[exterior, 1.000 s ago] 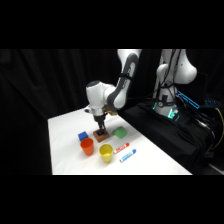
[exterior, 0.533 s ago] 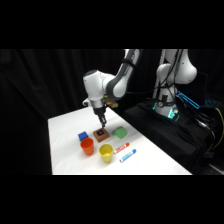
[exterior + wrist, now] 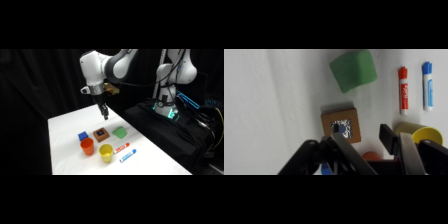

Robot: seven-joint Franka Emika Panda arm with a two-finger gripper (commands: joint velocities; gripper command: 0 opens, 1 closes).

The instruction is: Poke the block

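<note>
Brown-orange and matte, the block (image 3: pixel 101 134) sits flat on the white table (image 3: pixel 65 125), a squat cube with a dark blue square patch on its top face; from the wrist camera I see that patch (image 3: pixel 340 128) looking slightly speckled. My gripper (image 3: pixel 105 116) hangs above the block and clear of it, tips pointing down — the two fingers are spread apart with nothing between them, the gap plain in the wrist view (image 3: pixel 369 150). A plain green block (image 3: pixel 119 132) with softened corners lies just beside the task block, and a smaller blue block (image 3: pixel 83 136) on its other side. Nearer the front edge stand two smooth cups, one orange (image 3: pixel 87 146) and one yellow (image 3: pixel 105 152), and beside them lie two slim markers — red (image 3: pixel 121 148) and blue (image 3: pixel 128 155).
</note>
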